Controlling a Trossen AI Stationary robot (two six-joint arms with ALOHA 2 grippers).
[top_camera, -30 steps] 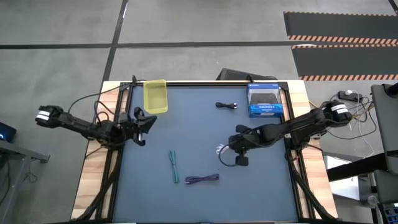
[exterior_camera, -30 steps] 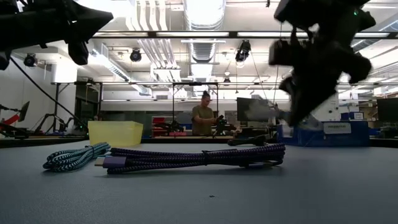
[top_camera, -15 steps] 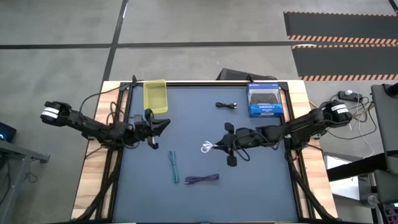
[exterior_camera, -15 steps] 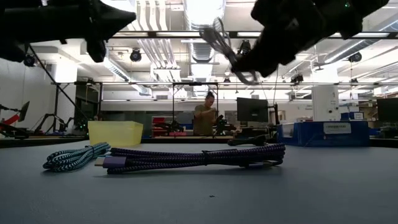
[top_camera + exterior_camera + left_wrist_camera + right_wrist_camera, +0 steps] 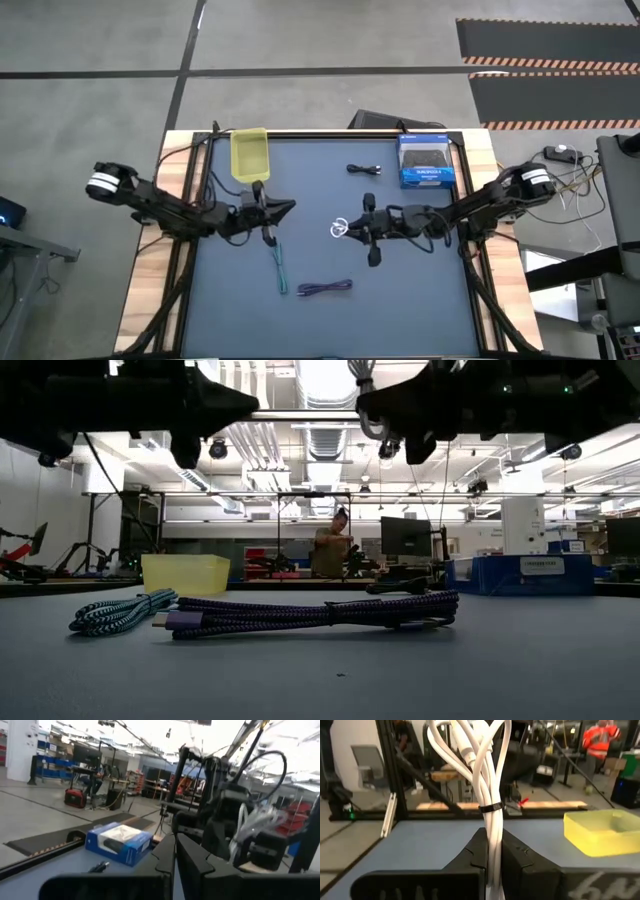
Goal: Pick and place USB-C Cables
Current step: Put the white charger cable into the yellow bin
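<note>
My right gripper [image 5: 352, 229] hovers over the table's middle, shut on the white USB-C cable [image 5: 339, 228], a bundle bound by a black tie [image 5: 490, 807]. My left gripper [image 5: 288, 207] is shut on nothing and points toward the right gripper from the left. It hangs above the far end of the green cable [image 5: 279, 266], which lies flat on the table. The purple cable [image 5: 325, 288] lies flat nearer the near edge, and the black cable [image 5: 365, 169] lies near the far edge. The yellow bin [image 5: 250, 155] stands at the far left corner. My right gripper pinches the white cable between its two fingers [image 5: 512, 857] at one end of the bundle [image 5: 493, 840], just short of the black tie. The fingers come about level from the table's right. The bundle is lifted clear, and its loops [image 5: 366, 374] stick out past the fingertips.
A blue box [image 5: 425, 160] sits at the far right corner beside the black cable. The two grippers face each other, a short gap apart, over the dark mat [image 5: 420, 290]. A person [image 5: 327, 550] stands in the room far behind the table.
My right gripper has risen and moved toward the table's left, lifting the white cable clear of the table. My left gripper has moved toward the table's right, from beside the yellow bin to above the green cable. The other cables have stayed put.
</note>
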